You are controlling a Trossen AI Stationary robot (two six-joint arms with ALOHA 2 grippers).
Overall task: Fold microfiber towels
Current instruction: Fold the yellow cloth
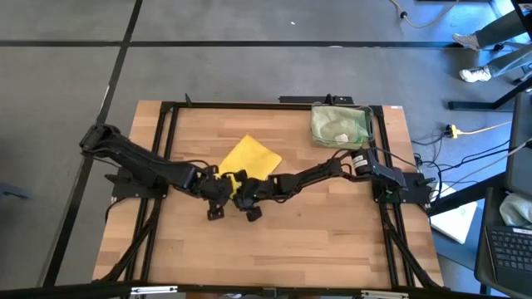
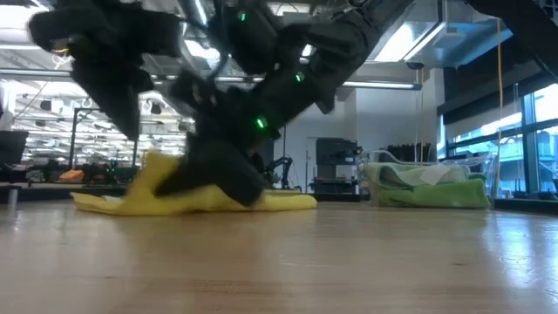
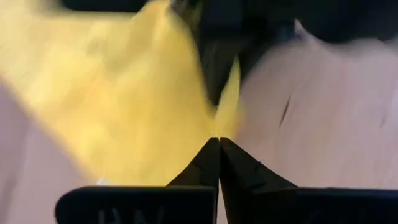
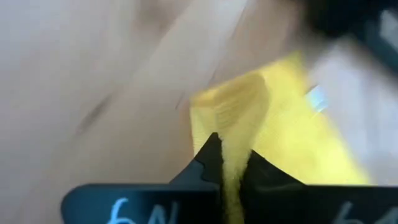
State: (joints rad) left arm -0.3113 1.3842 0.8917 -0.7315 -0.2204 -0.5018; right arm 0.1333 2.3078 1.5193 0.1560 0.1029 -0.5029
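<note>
A bright yellow microfiber towel (image 1: 249, 156) lies on the wooden table's middle, with its near corner raised (image 2: 155, 170). Both grippers meet at that near corner: my left gripper (image 1: 223, 183) comes from the left and my right gripper (image 1: 245, 186) from the right. Each is shut on the yellow cloth. Green towels (image 1: 337, 126) lie in a clear bin at the far right. My left gripper pinches a thin edge of the yellow towel (image 3: 227, 115) between its two shut fingers, slanting steeply down from the left. The cloth rises from the fingertips, and the rest of the sheet spreads on the table beyond. My right gripper pinches a bunched fold of the yellow towel (image 4: 235, 140) between its two fingers; the cloth also shows in the gap farther back. It slants down from the table's right. The fold humps up ahead of the fingertips while the rest of the towel lies on the table.
The clear plastic bin (image 1: 366, 124) stands at the table's far right corner. Bare wood (image 1: 274, 249) stretches along the near half of the table. A black frame (image 1: 166, 112) runs round the tabletop's edges. A person's feet (image 1: 475, 58) show on the floor beyond.
</note>
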